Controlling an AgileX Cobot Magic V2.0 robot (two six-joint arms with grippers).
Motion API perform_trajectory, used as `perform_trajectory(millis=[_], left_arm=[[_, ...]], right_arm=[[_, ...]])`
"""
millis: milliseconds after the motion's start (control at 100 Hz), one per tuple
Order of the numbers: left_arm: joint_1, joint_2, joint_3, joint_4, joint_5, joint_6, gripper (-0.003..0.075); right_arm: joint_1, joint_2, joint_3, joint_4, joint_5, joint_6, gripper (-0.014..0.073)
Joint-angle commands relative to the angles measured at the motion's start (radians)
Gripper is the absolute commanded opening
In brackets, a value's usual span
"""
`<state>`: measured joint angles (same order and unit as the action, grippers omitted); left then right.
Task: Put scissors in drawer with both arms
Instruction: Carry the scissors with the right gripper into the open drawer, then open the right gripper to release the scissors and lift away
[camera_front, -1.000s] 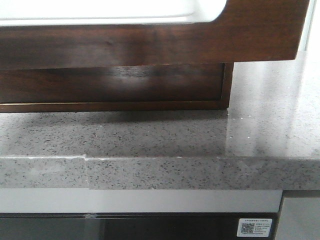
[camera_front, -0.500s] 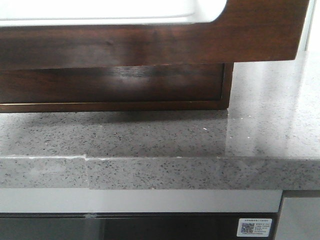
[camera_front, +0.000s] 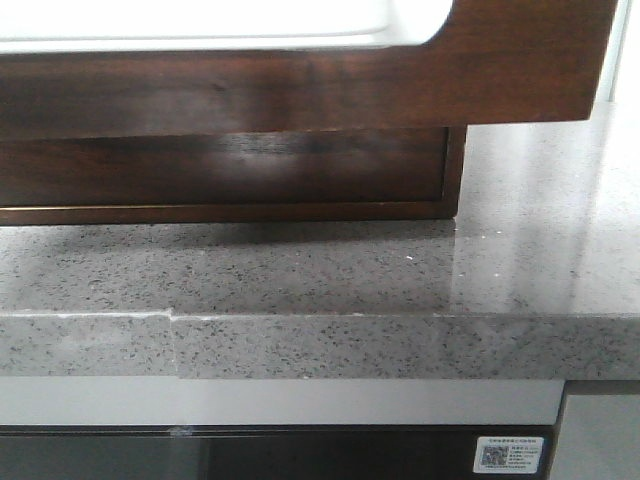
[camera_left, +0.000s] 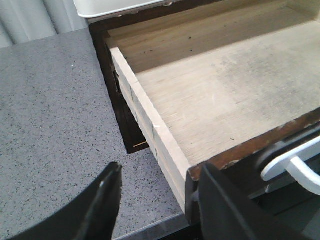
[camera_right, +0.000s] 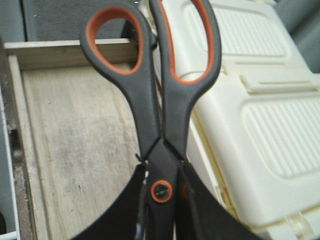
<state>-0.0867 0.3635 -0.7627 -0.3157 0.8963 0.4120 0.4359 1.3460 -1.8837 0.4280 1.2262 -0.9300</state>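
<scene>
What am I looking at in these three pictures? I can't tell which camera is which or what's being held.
It is a two-armed robot. The front view looks forward, low over the grey speckled countertop, at the brown drawer front. The other two come from cameras on the wrists. The left gripper is open, right by the corner of the pulled-out drawer, whose pale wooden floor is bare where visible. The right gripper is shut on black-and-orange scissors, handles pointing away, over the drawer and a cream plastic box.

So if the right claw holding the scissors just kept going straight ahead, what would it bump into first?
Probably the drawer: the right gripper points the scissors over its open wooden bottom, beside a cream plastic box. Depth is hard to judge.
</scene>
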Motion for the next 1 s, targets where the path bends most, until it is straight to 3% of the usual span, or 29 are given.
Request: perform_trajectory(millis=[0,520,860,930,990], left_arm=[[-0.006,0.011,-0.025,-0.025,-0.075,-0.012,0.0333],[-0.006,0.011,-0.025,-0.025,-0.075,-0.012,0.0333],[-0.006,0.011,-0.025,-0.021,-0.075,-0.012,0.0333],[-0.006,0.011,-0.025,-0.021,-0.075,-0.012,0.0333],[-0.006,0.011,-0.025,-0.021,-0.079,-0.012,0.0333]], right_arm=[[0.046,0.012,-0.025,0.033,-0.048,-0.082,-0.0041],[0.221,0.289,-0.025,-0.164,0.025,-0.082,-0.0041],[0.236,0.353,-0.025,-0.274,0.038,-0.027,-0.0039],[0.236,0.353,-0.025,-0.282,0.042,-0.023,-0.0015],[0.236,0.353,-0.027,-0.282,0.046,-0.021,0.0053]])
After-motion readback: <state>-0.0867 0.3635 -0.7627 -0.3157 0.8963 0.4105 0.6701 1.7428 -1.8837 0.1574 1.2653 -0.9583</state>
